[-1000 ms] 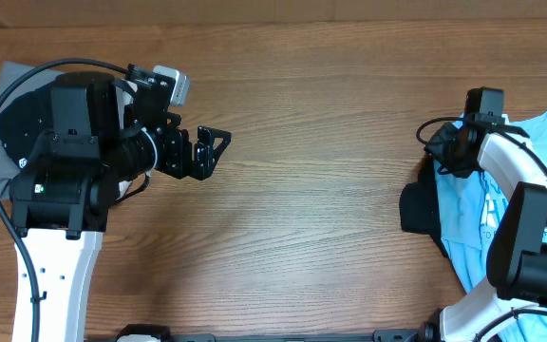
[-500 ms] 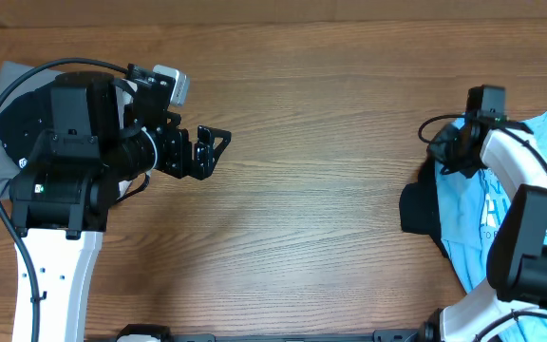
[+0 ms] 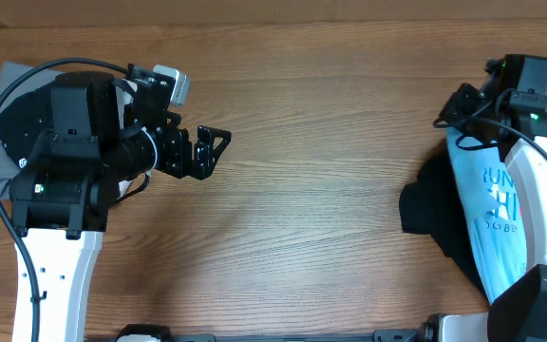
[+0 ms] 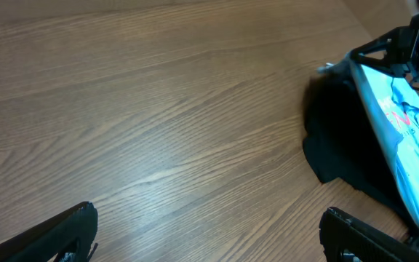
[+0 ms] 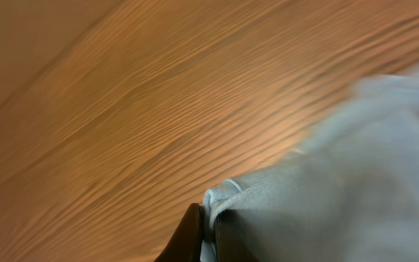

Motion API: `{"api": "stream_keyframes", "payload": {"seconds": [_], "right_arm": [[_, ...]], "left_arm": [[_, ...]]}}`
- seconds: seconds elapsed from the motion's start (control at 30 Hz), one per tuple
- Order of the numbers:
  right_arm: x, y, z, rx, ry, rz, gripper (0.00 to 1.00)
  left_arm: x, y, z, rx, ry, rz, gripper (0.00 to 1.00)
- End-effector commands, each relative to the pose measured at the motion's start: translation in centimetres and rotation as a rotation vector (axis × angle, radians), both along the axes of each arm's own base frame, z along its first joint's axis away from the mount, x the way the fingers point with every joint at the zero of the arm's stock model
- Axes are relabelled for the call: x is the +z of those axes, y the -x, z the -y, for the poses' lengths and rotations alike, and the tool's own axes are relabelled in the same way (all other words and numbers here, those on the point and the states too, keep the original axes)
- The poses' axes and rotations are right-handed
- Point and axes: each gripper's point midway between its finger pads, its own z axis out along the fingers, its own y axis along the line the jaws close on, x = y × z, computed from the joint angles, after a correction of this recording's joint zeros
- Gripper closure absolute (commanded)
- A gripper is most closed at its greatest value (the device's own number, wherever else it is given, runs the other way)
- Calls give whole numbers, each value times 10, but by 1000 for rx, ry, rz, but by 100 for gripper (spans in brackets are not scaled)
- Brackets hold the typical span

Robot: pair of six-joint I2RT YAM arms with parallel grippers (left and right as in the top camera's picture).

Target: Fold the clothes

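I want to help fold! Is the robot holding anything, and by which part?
The right end effector pinches the light blue T-shirt by its edge. The left end effector is open and empty.

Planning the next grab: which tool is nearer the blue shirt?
Right. The right tool is shut on the shirt's edge; the left tool hangs open far off on the opposite side, well apart from it.

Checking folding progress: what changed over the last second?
The right gripper, pinching the edge of the soft light blue T-shirt, rose mostly straight up from the table, pulling the shirt into a longer strip with its blue lettering now showing. The crumpled black garment beside it and the open left gripper stayed put.
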Motion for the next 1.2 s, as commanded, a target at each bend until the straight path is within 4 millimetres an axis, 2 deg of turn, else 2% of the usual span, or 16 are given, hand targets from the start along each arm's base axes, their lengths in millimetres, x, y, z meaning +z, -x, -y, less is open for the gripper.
{"api": "stream_keyframes", "payload": {"seconds": [0.0,0.17,0.3,0.5,0.8,0.9,0.97,1.03,1.17], "right_arm": [[49,-8,-54,185,-105,143,96],[75,-2,-115,341,-130,195,96],[79,14,-174,467,-160,189,96],[77,58,-267,689,-155,174,96],[54,132,-352,881,-103,85,94],[48,157,-372,978,-81,77,63],[46,159,-373,973,-44,83,62],[43,149,-364,901,0,87,61],[39,110,-320,688,89,80,55]], "left_arm": [[9,-4,0,-7,-12,34,0],[9,-4,0,-7,-12,35,0],[9,-4,0,-8,-15,37,0],[4,-12,-19,81,-97,48,0],[2,-20,-36,160,-170,65,0],[2,-20,-37,163,-174,66,0],[2,-20,-36,161,-172,64,0],[1,-20,-36,161,-172,62,0],[1,-20,-35,159,-168,57,0]]}}
